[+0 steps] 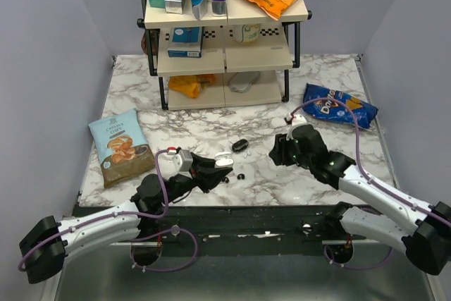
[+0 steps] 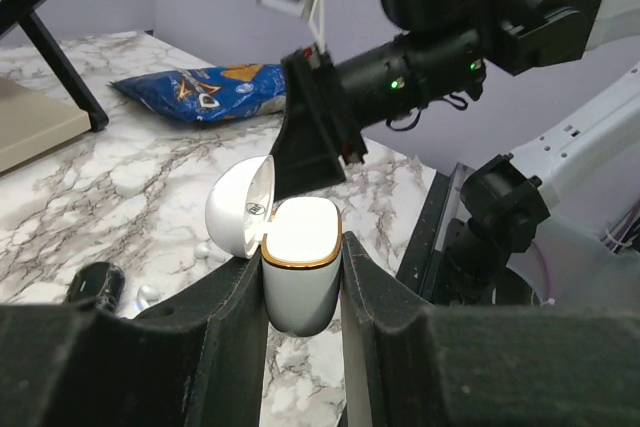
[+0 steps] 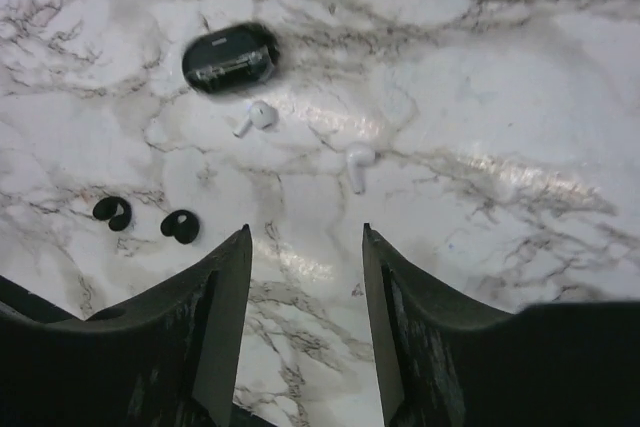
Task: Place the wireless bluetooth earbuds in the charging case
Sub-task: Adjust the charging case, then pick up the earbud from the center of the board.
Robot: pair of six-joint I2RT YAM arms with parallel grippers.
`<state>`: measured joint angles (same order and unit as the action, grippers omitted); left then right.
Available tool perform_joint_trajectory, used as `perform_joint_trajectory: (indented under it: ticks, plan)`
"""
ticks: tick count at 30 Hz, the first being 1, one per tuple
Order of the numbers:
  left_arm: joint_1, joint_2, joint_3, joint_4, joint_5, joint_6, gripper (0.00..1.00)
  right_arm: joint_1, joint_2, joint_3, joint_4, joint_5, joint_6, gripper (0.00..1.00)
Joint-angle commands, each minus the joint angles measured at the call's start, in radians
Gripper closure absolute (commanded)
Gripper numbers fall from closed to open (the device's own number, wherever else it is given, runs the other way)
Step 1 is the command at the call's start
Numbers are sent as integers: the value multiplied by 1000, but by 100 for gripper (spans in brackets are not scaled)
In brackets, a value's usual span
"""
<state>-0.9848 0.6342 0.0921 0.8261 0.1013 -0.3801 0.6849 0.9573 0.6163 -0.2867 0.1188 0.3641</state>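
Left fingers (image 1: 215, 167) are clamped on a white case (image 1: 224, 162) near the front edge of the table (image 1: 211, 125) in the overhead view. To the right, the right fingers (image 1: 277, 154) hover over the marble. Between the two lies the black case (image 1: 239, 145), flat on the table with nothing touching it. The black earbuds (image 1: 240, 175) sit nearer the front edge, just beside the left fingers.

From the left wrist, the white case stands upright, pinched on both sides. Its lid is hinged open to the left and a gold rim runs round its mouth. The black case lies on the table at the lower left, and the right arm reaches in above.

From the right wrist, the right fingers stand apart with only bare marble between them. Ahead, the black case lies at the upper left with two white earbuds (image 3: 255, 115) near it. The two black earbuds lie side by side at the left, apart from the black case.
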Motion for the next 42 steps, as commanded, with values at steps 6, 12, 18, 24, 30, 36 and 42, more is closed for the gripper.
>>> perform_joint_trajectory:
  ticks: [6, 12, 18, 24, 30, 36, 42]
  plan:
    - [-77, -8, -5, -10, -167, 81, 100, -2, 202, 26, 77, 7, 26, 59]
    - [-80, -82, -35, -42, -190, 66, 100, -2, 316, 111, 46, -10, -10, 59]
    - [-80, -175, -66, -102, -241, 60, 100, -1, 363, 129, 92, -87, -10, 58]
    - [-80, -189, -63, -133, -247, 58, 100, -1, 406, 154, 60, 2, 36, 53]
    - [-81, -191, -65, -148, -244, 53, 100, -2, 439, 149, 49, 42, 58, 53]
    - [-80, -206, -60, -174, -238, 53, 100, -4, 517, 192, 3, 88, 26, 41]
    - [-80, -214, -66, -174, -239, 50, 100, -13, 541, 201, -2, 97, 10, 43]
